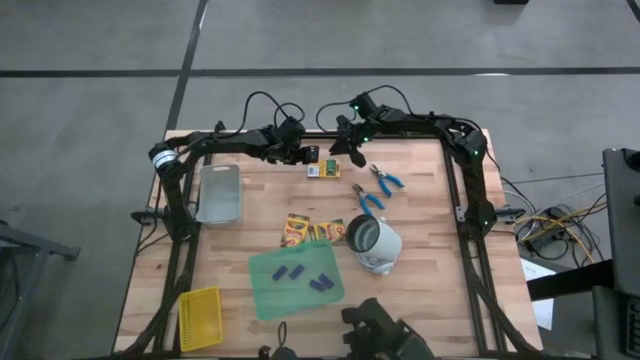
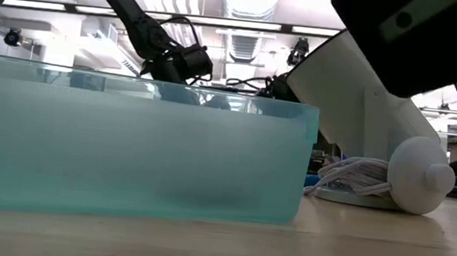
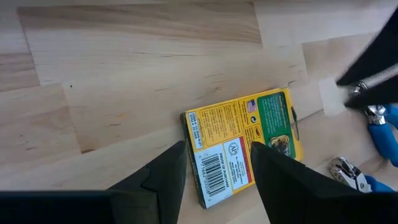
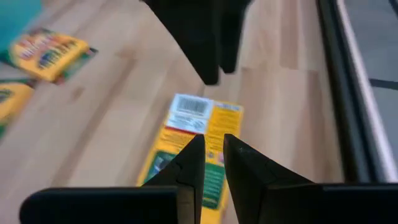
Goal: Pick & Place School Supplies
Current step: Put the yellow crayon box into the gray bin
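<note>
green bin (image 1: 295,280): nearest me, four purple-blue pieces (image 1: 303,275) lying in it, so I'd call those placed
crayon boxes (image 1: 310,232): two just beyond the bin, untouched
pliers (image 1: 375,190): two pairs farther from the bin, not yet handled
lone crayon box (image 3: 244,144): far from the bin, flat on the wood
left gripper (image 3: 216,167): fingers spread, straddling that box, not gripping yet
right gripper (image 4: 212,163): nearly pinched shut, empty, hovering over the same box
progress: I reckon most is left

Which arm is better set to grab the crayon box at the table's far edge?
Left, probably. The left gripper is open with its fingers straddling the crayon box. The right gripper is also over it, but nearly shut.
</note>
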